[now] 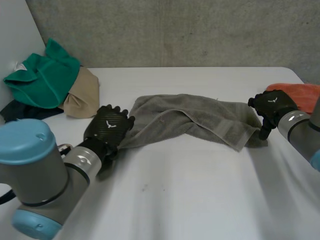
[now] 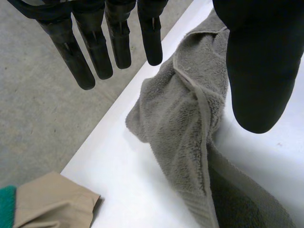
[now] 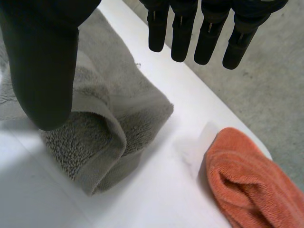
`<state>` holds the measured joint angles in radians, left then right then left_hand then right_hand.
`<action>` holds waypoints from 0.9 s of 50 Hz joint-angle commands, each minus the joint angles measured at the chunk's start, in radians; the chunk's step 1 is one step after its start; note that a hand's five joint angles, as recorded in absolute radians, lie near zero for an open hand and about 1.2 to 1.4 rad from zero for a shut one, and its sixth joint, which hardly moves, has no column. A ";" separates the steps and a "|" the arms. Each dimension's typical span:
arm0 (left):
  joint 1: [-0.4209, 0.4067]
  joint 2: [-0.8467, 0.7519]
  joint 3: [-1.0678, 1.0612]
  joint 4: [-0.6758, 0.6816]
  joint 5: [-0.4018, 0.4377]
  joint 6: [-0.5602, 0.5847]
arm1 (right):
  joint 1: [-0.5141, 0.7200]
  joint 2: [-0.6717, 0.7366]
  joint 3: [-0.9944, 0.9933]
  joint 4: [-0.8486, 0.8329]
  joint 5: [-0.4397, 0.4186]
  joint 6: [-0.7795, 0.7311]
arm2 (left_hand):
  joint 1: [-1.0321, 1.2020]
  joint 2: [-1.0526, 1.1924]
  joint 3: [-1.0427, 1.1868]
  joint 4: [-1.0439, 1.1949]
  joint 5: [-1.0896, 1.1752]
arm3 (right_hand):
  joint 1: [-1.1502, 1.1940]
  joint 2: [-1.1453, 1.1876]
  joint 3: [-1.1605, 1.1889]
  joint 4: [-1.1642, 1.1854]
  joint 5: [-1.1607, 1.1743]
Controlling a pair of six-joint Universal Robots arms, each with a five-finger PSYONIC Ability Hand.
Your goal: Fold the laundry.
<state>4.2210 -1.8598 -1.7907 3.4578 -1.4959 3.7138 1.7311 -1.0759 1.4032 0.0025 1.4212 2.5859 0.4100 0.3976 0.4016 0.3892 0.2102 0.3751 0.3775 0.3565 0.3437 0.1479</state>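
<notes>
Both hands are released and uncurled: left hand point(image 1: 109, 125) at the left end of the rumpled grey towel point(image 1: 190, 117) lying across the surface point(image 1: 190, 200), right hand point(image 1: 270, 105) at its right end. Risk: grasping one twisted layer may skew the fold.

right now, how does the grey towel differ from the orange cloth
The grey towel lies stretched across the middle of the table, rumpled and partly doubled over; the orange cloth sits bunched at the table's right edge. The grey towel has the open left hand at one end and the open right hand at the other; the orange cloth lies beside the right hand, apart from the towel. Both look like fuzzy terry fabric.
</notes>
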 commanded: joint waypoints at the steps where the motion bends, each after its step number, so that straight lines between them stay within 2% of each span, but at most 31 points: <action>1: 0.079 0.091 0.004 -0.072 -0.004 -0.080 | 0.002 -0.156 0.103 -0.001 -0.005 -0.016 | -0.041 -0.028 -0.032 -0.020 -0.016 | -0.032 -0.034 -0.013 0.000 0.021; 5: 0.145 0.097 0.002 -0.088 -0.001 -0.185 | 0.027 -0.223 0.180 -0.004 -0.001 -0.029 | -0.056 -0.043 -0.047 -0.035 -0.030 | -0.029 -0.031 -0.010 0.003 0.024; 9: 0.233 0.090 0.004 -0.167 0.005 -0.313 | 0.083 -0.220 0.230 -0.033 0.010 -0.021 | -0.053 -0.040 -0.044 -0.032 -0.027 | -0.029 -0.031 -0.010 0.003 0.024; 14: 0.244 0.036 0.004 -0.252 0.022 -0.400 | 0.163 -0.119 0.257 -0.180 0.031 -0.018 | -0.044 -0.031 -0.036 -0.023 -0.019 | 0.006 0.004 0.025 0.038 0.059; 21: 0.241 -0.022 -0.010 -0.270 0.069 -0.411 | 0.171 0.036 0.204 -0.340 0.088 -0.038 | -0.035 -0.023 -0.027 -0.014 -0.010 | 0.086 0.083 0.104 0.117 0.138; 29: 0.241 -0.064 0.004 -0.244 0.069 -0.410 | 0.170 0.180 0.074 -0.355 0.085 -0.047 | -0.014 -0.002 -0.006 0.006 0.011 | 0.188 0.186 0.207 0.220 0.241; 34: 0.240 -0.094 0.020 -0.220 0.066 -0.410 | 0.166 0.237 0.008 -0.354 0.082 -0.047 | 0.029 0.042 0.038 0.050 0.055 | 0.425 0.423 0.444 0.457 0.478; 36: 0.238 -0.102 0.024 -0.204 0.063 -0.410 | 0.165 0.249 -0.007 -0.351 0.082 -0.047 | 0.053 0.065 0.061 0.074 0.078 | 0.709 0.707 0.728 0.741 0.762; 37: 0.237 -0.107 0.024 -0.192 0.062 -0.408 | 0.165 0.249 -0.015 -0.348 0.088 -0.046 | 0.073 0.086 0.082 0.094 0.099 | 1.018 1.016 1.037 1.049 1.071; 40: 0.235 -0.108 0.027 -0.174 0.060 -0.408 | 0.165 0.232 -0.012 -0.345 0.087 -0.041 | 0.103 0.115 0.111 0.124 0.128 | 1.021 1.019 1.040 1.053 1.074; 45: 0.232 -0.121 0.040 -0.166 0.057 -0.408 | 0.166 0.119 0.035 -0.340 0.087 -0.035 | 0.115 0.127 0.123 0.135 0.140 | 1.021 1.019 1.040 1.053 1.074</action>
<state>4.4572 -1.9695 -1.7622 3.2790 -1.4353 3.3059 1.8965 -0.8546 1.3965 -0.3421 1.5069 2.5460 0.4296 0.4325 0.4332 0.4351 0.2640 1.1165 1.1822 1.1902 1.1983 0.9709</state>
